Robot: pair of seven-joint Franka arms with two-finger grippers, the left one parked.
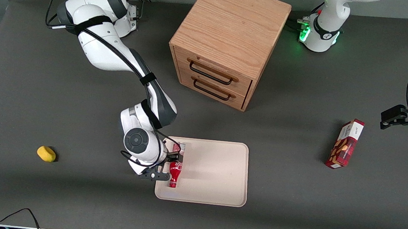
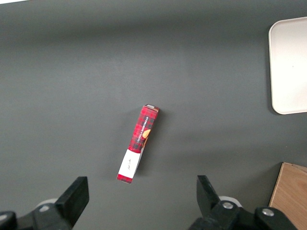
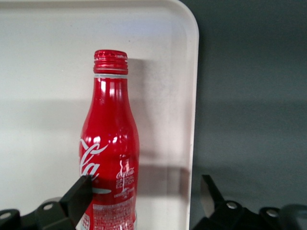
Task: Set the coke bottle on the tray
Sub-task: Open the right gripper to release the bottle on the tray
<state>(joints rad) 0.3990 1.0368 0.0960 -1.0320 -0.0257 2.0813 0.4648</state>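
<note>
**Bottle lying on the tray's edge strip, jaws spread around it**

Dark grey matting covers the whole bench (image 1: 33,94), and on it, near the edge closest to the front camera, lies the tray (image 1: 217,172), a cream rectangle with a low rim. You have the gripper (image 1: 169,165) low over the tray's short edge toward the working arm's end. The coke bottle (image 1: 175,173) lies flat inside that edge, its red cap pointing toward the front camera and its silvery base toward the wooden drawer cabinet (image 1: 226,42).

From the right wrist camera, the coke bottle (image 3: 110,153) rests on the tray floor just inside the rim (image 3: 189,120). The jaws stand wide: one fingertip (image 3: 79,189) sits at the bottle's side, the other (image 3: 208,189) hangs apart over the bench outside the rim. Nothing appears clamped.

Judging the risks for you: the bottle is round and lying on its side, so it may roll across the tray if a finger brushes it as you lift away. The near finger looks very close to it, perhaps touching. Rise straight up rather than sideways.

The tray holds only the bottle. Both cabinet drawers look closed, so their contents are hidden. Elsewhere sit a red snack box (image 1: 345,145) toward the parked arm's end, and a small yellow object (image 1: 46,153) toward the working arm's.
</note>
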